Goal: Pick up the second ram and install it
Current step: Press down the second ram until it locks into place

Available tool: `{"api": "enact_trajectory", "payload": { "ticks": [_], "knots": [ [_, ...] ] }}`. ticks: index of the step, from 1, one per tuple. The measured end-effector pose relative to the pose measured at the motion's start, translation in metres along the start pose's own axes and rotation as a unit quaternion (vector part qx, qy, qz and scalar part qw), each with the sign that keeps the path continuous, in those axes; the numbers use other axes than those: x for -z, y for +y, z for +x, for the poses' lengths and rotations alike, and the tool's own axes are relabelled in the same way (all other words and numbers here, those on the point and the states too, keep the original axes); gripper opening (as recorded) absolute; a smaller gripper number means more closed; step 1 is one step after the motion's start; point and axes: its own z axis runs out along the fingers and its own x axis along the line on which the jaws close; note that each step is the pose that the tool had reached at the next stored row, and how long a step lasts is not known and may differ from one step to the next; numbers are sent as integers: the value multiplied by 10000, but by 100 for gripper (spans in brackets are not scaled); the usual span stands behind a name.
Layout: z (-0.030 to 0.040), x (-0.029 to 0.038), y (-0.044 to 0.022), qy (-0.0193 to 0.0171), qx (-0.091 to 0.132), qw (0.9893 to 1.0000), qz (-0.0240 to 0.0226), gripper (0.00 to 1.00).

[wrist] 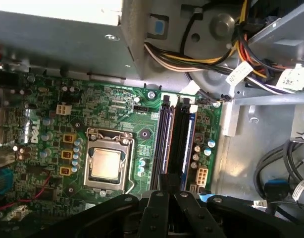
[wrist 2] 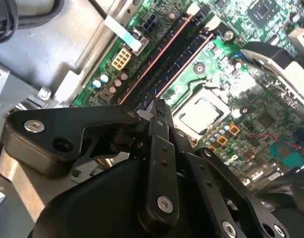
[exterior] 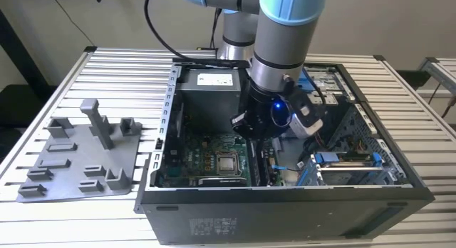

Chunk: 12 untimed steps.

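The gripper [exterior: 249, 131] is down inside the open computer case [exterior: 399, 168]. Its black fingers [wrist 2: 159, 129] are drawn together so that the tips meet in a narrow point, and nothing can be seen clamped between them. In the exterior view the arm [exterior: 281, 39] enters from 12 o'clock and drops almost straight down, with the wrist leaning slightly toward 7 o'clock. This puts the gripper over the memory slots of the motherboard [exterior: 203, 160].

In both wrist views the closed tips [wrist: 162, 182] sit over one end of the pair of memory slots, in line with the slot nearer the processor socket [wrist: 106, 163]. The second ram [wrist: 164, 144] appears to stand on edge in that slot as a long dark strip. Its long axis runs straight away from the fingertips toward the white latch at the far end. Whether the tips actually press on its upper edge cannot be made out.

In the second wrist view the same stick [wrist 2: 187, 62] runs lengthwise beside the neighbouring slot, and the two are parallel and just apart. In the exterior view the slots run roughly 12 to 6 o'clock, just at 3 o'clock of the processor socket. The grey fixture plate [exterior: 71, 157] lies on the slatted table [exterior: 50, 221] at 9 o'clock of the case, well apart from the gripper.
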Motion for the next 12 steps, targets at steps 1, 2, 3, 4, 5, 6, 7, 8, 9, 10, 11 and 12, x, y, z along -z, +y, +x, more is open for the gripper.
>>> {"api": "enact_trajectory", "payload": {
  "ticks": [1, 2, 3, 4, 5, 6, 7, 8, 9, 10, 11, 12],
  "knots": [
    [0, 0, 0, 0, 57, 10000, -1, 11],
    [0, 0, 0, -1, 124, 9999, -2, 11],
    [0, 0, 0, -1, 195, 9998, -3, 11],
    [0, 0, 0, -2, 270, 9996, -4, 11],
    [0, 0, 0, -2, 356, 9994, -6, 11],
    [0, 0, 0, -3, 454, 9990, -7, 11],
    [0, 0, 0, -3, 544, 9985, -8, 11],
    [0, 0, 0, -4, 628, 9980, -10, 11],
    [0, 0, 0, -5, 723, 9974, -11, 11],
    [0, 0, 0, -5, 815, 9967, -13, 11],
    [0, 0, 0, -6, 908, 9959, -14, 11],
    [0, 0, 0, -6, 991, 9951, -16, 11]
  ]
}}
